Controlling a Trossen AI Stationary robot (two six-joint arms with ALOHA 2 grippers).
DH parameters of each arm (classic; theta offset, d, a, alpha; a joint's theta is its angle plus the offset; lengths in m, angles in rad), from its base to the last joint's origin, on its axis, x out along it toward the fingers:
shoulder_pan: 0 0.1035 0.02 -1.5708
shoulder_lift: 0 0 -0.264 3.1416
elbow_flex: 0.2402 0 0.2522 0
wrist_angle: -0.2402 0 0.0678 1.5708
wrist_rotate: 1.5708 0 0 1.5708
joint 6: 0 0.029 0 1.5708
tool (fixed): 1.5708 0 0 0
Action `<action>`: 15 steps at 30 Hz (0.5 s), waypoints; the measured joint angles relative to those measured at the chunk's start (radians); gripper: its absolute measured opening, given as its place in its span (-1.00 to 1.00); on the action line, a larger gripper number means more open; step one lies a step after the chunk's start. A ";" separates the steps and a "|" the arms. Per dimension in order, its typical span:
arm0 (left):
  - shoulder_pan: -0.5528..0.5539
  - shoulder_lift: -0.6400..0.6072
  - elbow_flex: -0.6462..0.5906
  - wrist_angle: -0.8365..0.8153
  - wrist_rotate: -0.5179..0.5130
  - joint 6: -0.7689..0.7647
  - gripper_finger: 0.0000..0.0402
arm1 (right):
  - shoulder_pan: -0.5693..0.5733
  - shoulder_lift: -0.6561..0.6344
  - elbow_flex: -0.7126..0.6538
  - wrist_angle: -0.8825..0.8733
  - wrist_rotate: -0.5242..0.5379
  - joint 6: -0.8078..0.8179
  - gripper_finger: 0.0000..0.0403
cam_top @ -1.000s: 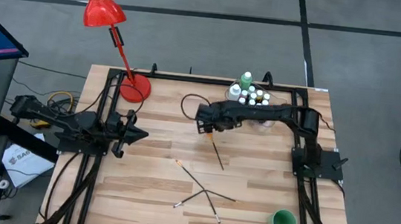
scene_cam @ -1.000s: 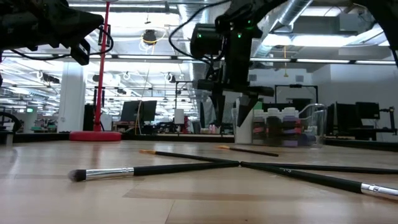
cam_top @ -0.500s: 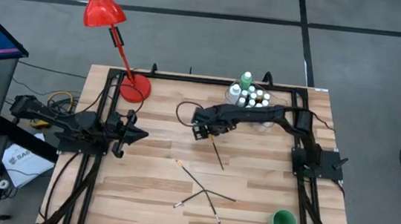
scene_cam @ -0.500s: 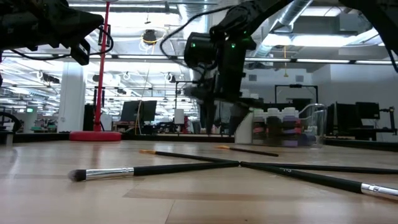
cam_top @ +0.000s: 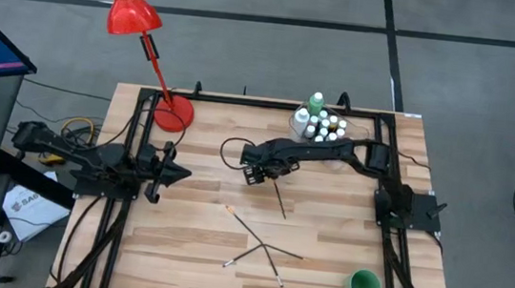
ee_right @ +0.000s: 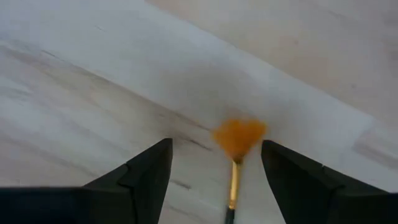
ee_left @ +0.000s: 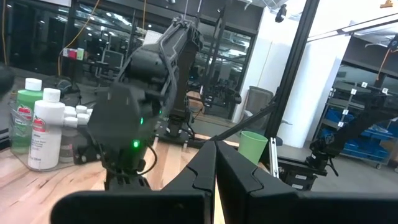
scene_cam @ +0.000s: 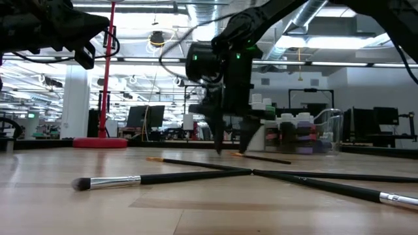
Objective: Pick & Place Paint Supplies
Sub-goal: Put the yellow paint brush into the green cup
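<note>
A thin dark paintbrush (cam_top: 278, 196) with orange bristles (ee_right: 239, 135) lies flat on the wooden table. My right gripper (cam_top: 255, 174) hangs open just above its bristle end, pointing down; the tip shows between the two fingers (ee_right: 143, 171), untouched. Several more brushes (cam_top: 261, 245) lie crossed nearer the front edge. Small white-capped bottles (cam_top: 322, 127), a taller green bottle (cam_top: 316, 102) and a taller white bottle (ee_left: 47, 127) stand in a clear tub at the far right. My left gripper (cam_top: 176, 171) waits shut over the table's left side.
A red desk lamp (cam_top: 172, 114) stands at the far left corner. A green cup (cam_top: 363, 286) sits at the near right corner. Black frame rails (cam_top: 117, 206) run along both sides. Bare wood lies between the lamp and the brushes.
My right gripper has come down and moved a little toward the table's left and near edges, from beside the tub to just over the orange-tipped brush's bristle end. The brushes have not moved.
</note>
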 joint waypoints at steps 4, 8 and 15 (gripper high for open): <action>0.000 0.009 0.000 0.002 0.000 0.000 -0.99 | 0.004 0.049 0.048 -0.030 -0.018 -0.012 0.21; 0.000 0.016 0.000 0.003 0.000 0.000 -0.99 | 0.010 0.097 0.114 -0.097 -0.026 -0.024 0.21; 0.000 0.017 0.000 0.002 0.000 0.000 -0.99 | 0.002 0.124 0.183 -0.150 -0.034 -0.035 -0.05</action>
